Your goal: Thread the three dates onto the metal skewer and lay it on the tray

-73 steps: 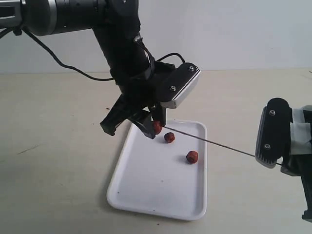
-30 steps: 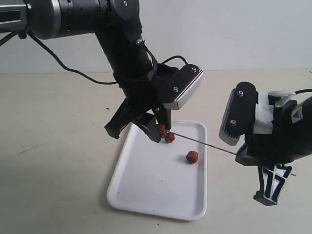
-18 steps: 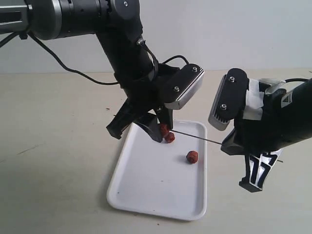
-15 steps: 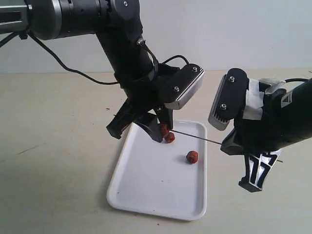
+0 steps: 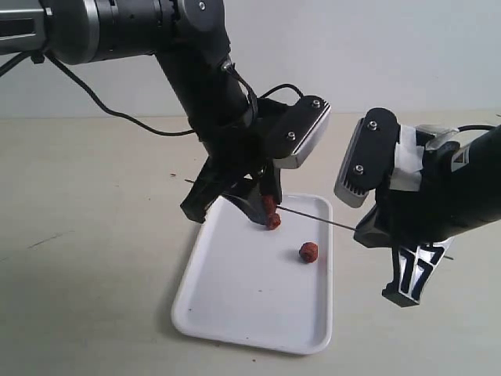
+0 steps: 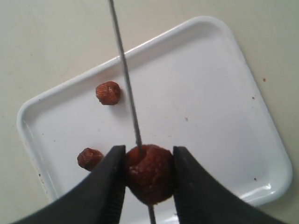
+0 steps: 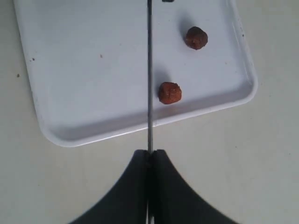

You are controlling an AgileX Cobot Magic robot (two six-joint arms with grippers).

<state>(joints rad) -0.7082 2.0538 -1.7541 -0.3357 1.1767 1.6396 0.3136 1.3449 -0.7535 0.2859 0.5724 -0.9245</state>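
Three dates in all. One date point(image 6: 149, 175) is pinched between the two dark fingers point(image 6: 110, 186) of the left gripper point(image 6: 148, 158) and held above the tray. The single metal skewer point(image 6: 127, 79) enters it on the side facing the right gripper. Its thin end shows again beyond the date, so this date is run through.

The other two dates lie loose on the one white tray point(image 6: 219, 107). One point(image 5: 272, 222) sits just under the left gripper point(image 5: 266, 210), close below the held date. The other point(image 5: 308, 251) lies beneath the skewer's span between the two grippers, near the tray rim on the right gripper's side. The two loose dates are well apart, and neither touches the skewer.

The right gripper point(image 7: 149, 156) has its fingers pressed together on the skewer's other end. It stands just outside the tray rim, over the pale table point(image 5: 94, 258), and the rod crosses the rim from there.

The part of the tray point(image 5: 243, 298) away from both grippers is bare white floor with a few dark specks, and its low rim shows all round.
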